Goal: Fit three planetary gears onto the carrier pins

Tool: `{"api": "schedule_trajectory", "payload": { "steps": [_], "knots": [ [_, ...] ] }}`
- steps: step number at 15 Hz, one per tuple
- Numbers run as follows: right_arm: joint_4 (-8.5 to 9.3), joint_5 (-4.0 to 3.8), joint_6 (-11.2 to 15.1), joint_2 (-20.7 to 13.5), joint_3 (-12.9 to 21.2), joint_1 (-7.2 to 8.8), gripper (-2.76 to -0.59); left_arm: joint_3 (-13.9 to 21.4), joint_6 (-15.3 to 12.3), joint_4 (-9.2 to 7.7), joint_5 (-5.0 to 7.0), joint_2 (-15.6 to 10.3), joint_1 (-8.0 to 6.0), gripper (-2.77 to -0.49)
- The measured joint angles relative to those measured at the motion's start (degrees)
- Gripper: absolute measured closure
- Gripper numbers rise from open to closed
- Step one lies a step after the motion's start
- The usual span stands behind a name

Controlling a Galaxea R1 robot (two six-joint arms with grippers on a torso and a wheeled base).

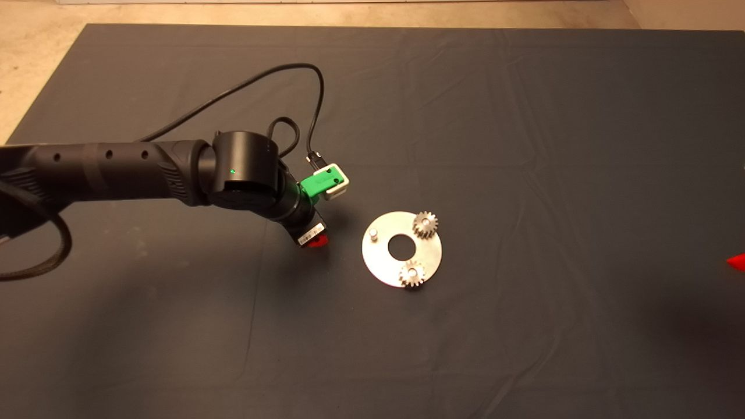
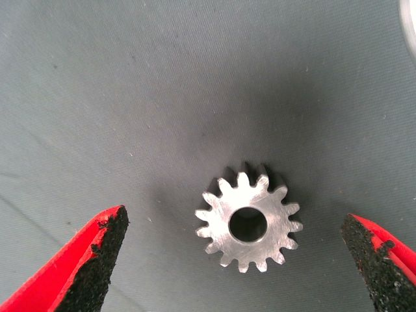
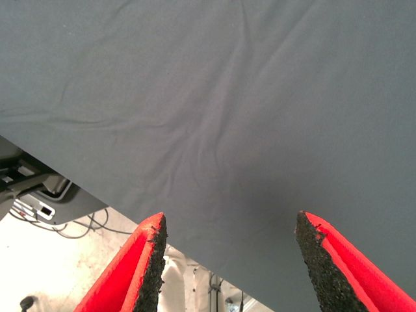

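A shiny round disc (image 1: 384, 262) with a central hole lies on the dark mat. Two planetary gears (image 1: 425, 224) (image 1: 412, 273) sit on two of its carrier pins. The third pin (image 1: 373, 234) stands bare at the disc's left. My left gripper (image 1: 314, 240) hovers just left of the disc. In the left wrist view it is open (image 2: 240, 260), with its fingers (image 2: 97, 250) wide on either side of a third gear (image 2: 248, 223) lying flat on the mat. My right gripper (image 1: 737, 261) is parked at the right edge, open (image 3: 227, 260) and empty.
The dark mat (image 1: 524, 116) covers the table, with bare floor (image 1: 35, 52) beyond its far left corner. The left arm's black cable (image 1: 279, 75) loops above the arm. The disc's edge (image 2: 408, 26) shows in the left wrist view.
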Motion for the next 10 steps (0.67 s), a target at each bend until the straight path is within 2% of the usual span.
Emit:
{"api": "schedule_trajectory", "payload": {
  "steps": [3, 5, 7, 10],
  "knots": [
    [0.0, 0.0, 0.0, 0.0, 0.0, 0.02, -1.44, -0.1, -0.1, -0.04, -0.12, -0.2, 1.18, -2.36],
    [0.0, -0.02, 0.0, 0.0, 0.0, 0.0, -1.44, -0.3, -0.1, -0.01, -0.48, -0.2, 1.26, -2.36],
    [0.0, -0.02, 0.0, 0.0, 0.0, 0.0, -1.44, -0.3, -0.2, -0.02, -1.6, -0.2, 1.26, -2.36],
    [0.0, -0.02, 0.0, 0.0, 0.0, 0.02, -1.44, -0.3, -0.3, -0.02, -2.06, -0.2, 1.29, -2.27]
  ]
}}
